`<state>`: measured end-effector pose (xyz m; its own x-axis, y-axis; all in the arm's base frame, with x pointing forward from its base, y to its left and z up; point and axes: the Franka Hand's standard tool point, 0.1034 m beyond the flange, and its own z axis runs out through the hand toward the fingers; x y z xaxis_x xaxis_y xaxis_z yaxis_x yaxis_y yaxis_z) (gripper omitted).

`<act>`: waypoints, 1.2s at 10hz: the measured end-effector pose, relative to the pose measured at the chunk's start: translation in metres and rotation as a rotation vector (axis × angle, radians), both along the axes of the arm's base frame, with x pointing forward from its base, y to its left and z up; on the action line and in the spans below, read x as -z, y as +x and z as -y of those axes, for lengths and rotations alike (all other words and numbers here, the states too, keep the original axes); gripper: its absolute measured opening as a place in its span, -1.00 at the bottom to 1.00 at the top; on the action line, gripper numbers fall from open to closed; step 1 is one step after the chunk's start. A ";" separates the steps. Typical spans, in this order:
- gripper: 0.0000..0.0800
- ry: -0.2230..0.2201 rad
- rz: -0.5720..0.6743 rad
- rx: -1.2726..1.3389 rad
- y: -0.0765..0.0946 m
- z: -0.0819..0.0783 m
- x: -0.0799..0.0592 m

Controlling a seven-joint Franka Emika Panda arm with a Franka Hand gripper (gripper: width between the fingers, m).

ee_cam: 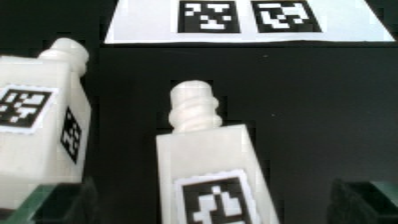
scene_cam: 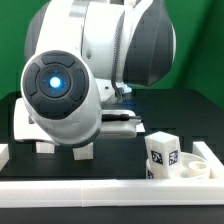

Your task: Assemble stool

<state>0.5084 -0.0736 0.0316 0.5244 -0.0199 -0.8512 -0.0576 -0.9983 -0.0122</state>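
Observation:
In the wrist view a white stool leg (ee_cam: pixel 206 150) lies on the black table, its threaded peg pointing toward the marker board (ee_cam: pixel 240 20) and a square tag on its upper face. My gripper (ee_cam: pixel 210 206) is open. Its dark fingers (ee_cam: pixel 50 206) stand on either side of this leg's tagged end, with a gap on each side. A second white leg (ee_cam: pixel 43 110) lies beside it, also tagged. In the exterior view a third tagged leg (scene_cam: pixel 162 155) stands upright at the right. The arm's body hides the gripper there. I can make out the round seat at the right, with the upright leg standing in it.
White border rails run along the near edge (scene_cam: pixel 100 190) and around the right corner (scene_cam: pixel 205 165) of the black table. The arm's large white joint (scene_cam: pixel 60 90) fills the middle of the exterior view and hides the table behind it.

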 end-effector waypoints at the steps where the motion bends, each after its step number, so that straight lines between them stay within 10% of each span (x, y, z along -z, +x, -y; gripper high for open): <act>1: 0.62 0.000 0.001 0.001 0.000 0.001 0.001; 10: 0.62 -0.001 0.058 -0.009 0.003 -0.003 0.026; 12: -0.03 -0.001 0.055 -0.009 0.001 -0.003 0.027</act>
